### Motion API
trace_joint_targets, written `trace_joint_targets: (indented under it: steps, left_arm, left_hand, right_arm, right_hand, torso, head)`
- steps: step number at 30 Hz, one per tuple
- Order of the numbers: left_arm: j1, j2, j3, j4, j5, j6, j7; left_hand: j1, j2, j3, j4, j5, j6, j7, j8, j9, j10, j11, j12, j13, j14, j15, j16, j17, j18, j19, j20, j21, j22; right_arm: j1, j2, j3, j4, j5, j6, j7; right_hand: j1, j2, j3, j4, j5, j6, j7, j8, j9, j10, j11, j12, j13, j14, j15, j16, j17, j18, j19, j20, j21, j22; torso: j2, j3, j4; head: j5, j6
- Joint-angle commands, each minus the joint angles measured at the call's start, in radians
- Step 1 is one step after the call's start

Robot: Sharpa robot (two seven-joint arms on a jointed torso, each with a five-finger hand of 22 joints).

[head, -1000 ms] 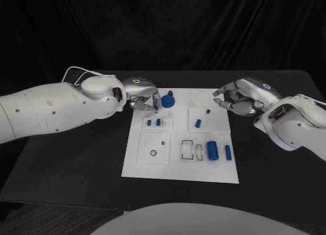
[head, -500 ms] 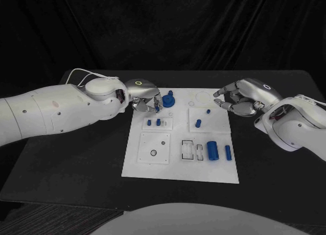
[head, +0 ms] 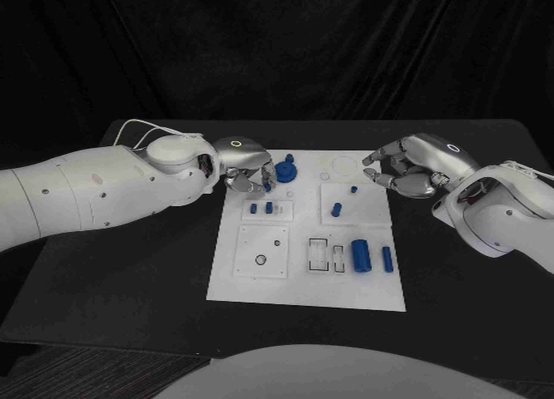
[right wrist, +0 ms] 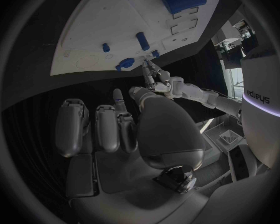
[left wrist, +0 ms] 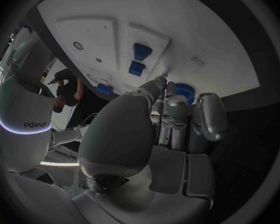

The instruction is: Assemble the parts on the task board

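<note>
The white task board [head: 304, 283] lies mid-table. At its far end stands a blue round part [head: 285, 172] with a peg just behind it. My left hand [head: 244, 160] hovers right beside it with its fingers curled close together. In the left wrist view the fingers [left wrist: 177, 109] point down at the board [left wrist: 184, 20], and the round part [left wrist: 184, 90] shows just beyond them; whether they touch it is unclear. My right hand [head: 409, 166] hangs off the board's far right corner, fingers curled in on nothing [right wrist: 124, 129].
Two small blue pieces [head: 263, 208] stand in a raised block near the left hand. A blue peg [head: 337, 209] and a smaller one [head: 353, 189] stand at the right. A thick blue cylinder [head: 361, 255] and a slim one [head: 386, 259] lie nearer me.
My left hand has shifted slightly right, closer to the blue round part. The part itself and the right hand have stayed where they were.
</note>
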Motion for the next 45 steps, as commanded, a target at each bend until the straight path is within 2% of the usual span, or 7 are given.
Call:
trace_joint_targets:
  steps: [1, 35, 39, 43, 44, 45]
  left_arm:
    - [-0.002, 0.003, 0.001, 0.001, 0.006, 0.000, 0.001]
    - [-0.020, 0.007, 0.001, -0.020, 0.006, 0.028, -0.008]
    - [-0.023, 0.007, 0.001, -0.022, 0.006, 0.030, -0.011]
    - [-0.025, 0.008, 0.001, -0.026, 0.006, 0.032, -0.020]
    - [-0.026, 0.008, 0.001, -0.027, 0.006, 0.033, -0.022]
    - [-0.026, 0.008, 0.001, -0.028, 0.006, 0.033, -0.024]
  left_hand:
    - [0.003, -0.009, 0.002, 0.005, 0.003, -0.002, 0.003, -0.004, 0.001, 0.004, 0.004, -0.004, -0.001, -0.009, -0.001, -0.003, -0.003, -0.003, -0.006, 0.002, -0.005, 0.155]
    - [0.010, -0.014, 0.008, -0.002, 0.013, -0.006, 0.003, -0.010, -0.002, 0.005, 0.005, -0.014, -0.005, -0.018, -0.001, -0.010, -0.015, -0.001, -0.012, 0.003, -0.015, 0.153]
    - [0.010, -0.015, 0.009, -0.002, 0.013, -0.008, 0.003, -0.011, -0.002, 0.004, 0.005, -0.015, -0.005, -0.019, -0.001, -0.011, -0.017, -0.001, -0.012, 0.003, -0.017, 0.153]
    - [0.008, -0.019, 0.010, -0.002, 0.014, -0.016, 0.001, -0.017, -0.005, 0.000, 0.005, -0.023, -0.007, -0.022, -0.001, -0.012, -0.018, 0.000, -0.015, 0.003, -0.021, 0.152]
    - [0.006, -0.021, 0.012, -0.001, 0.014, -0.031, -0.001, -0.026, -0.009, -0.005, 0.005, -0.028, -0.009, -0.025, 0.000, -0.015, -0.023, 0.000, -0.017, 0.003, -0.025, 0.151]
    - [0.002, -0.028, 0.014, 0.001, 0.010, -0.073, -0.010, -0.049, -0.019, -0.014, 0.004, -0.038, -0.012, -0.029, -0.001, -0.017, -0.026, 0.001, -0.019, 0.004, -0.028, 0.151]
  right_arm:
    - [-0.003, 0.000, 0.001, 0.001, -0.002, 0.003, -0.006]
    - [-0.006, -0.002, 0.001, 0.001, -0.002, 0.004, -0.008]
    - [-0.007, -0.002, 0.001, 0.001, -0.002, 0.004, -0.008]
    - [-0.007, -0.002, 0.001, 0.001, -0.002, 0.006, -0.010]
    - [-0.007, -0.002, 0.001, 0.001, -0.002, 0.006, -0.010]
    - [-0.007, -0.002, 0.001, 0.001, -0.002, 0.006, -0.010]
  right_hand:
    - [0.011, -0.001, 0.005, -0.002, 0.004, 0.003, 0.000, -0.001, -0.001, 0.091, 0.001, -0.005, 0.232, 0.053, 0.001, -0.006, -0.002, 0.019, 0.033, 0.000, -0.006, 0.186]
    - [0.013, -0.001, 0.008, -0.005, 0.003, 0.003, 0.001, -0.003, -0.002, 0.091, 0.001, -0.005, 0.232, 0.053, 0.002, -0.007, -0.003, 0.018, 0.033, 0.001, -0.006, 0.186]
    - [0.013, -0.001, 0.008, -0.005, 0.003, 0.003, 0.001, -0.003, -0.002, 0.091, 0.001, -0.005, 0.232, 0.053, 0.002, -0.007, -0.003, 0.018, 0.033, 0.001, -0.006, 0.186]
    - [0.014, -0.001, 0.008, -0.005, 0.003, 0.003, 0.001, -0.003, -0.002, 0.091, 0.002, -0.005, 0.232, 0.053, 0.002, -0.006, -0.003, 0.018, 0.033, 0.001, -0.006, 0.186]
    - [0.014, -0.001, 0.008, -0.005, 0.003, 0.003, 0.001, -0.003, -0.002, 0.091, 0.002, -0.005, 0.232, 0.053, 0.002, -0.006, -0.003, 0.018, 0.033, 0.001, -0.006, 0.186]
    - [0.014, -0.001, 0.009, -0.006, 0.003, 0.003, 0.001, -0.003, -0.002, 0.091, 0.002, -0.006, 0.232, 0.053, 0.002, -0.007, -0.003, 0.019, 0.033, 0.001, -0.006, 0.186]
  torso:
    - [0.000, -0.0005, -0.0003]
    - [0.000, -0.0004, 0.0010]
    - [0.000, -0.0010, -0.0007]
    - [0.000, -0.0006, -0.0010]
    - [0.000, -0.0003, -0.0007]
    - [0.000, -0.0004, -0.0007]
  head:
    - [0.002, 0.000]
    - [0.003, 0.000]
    - [0.004, 0.000]
    - [0.004, 0.000]
    - [0.003, 0.000]
    - [0.003, 0.000]
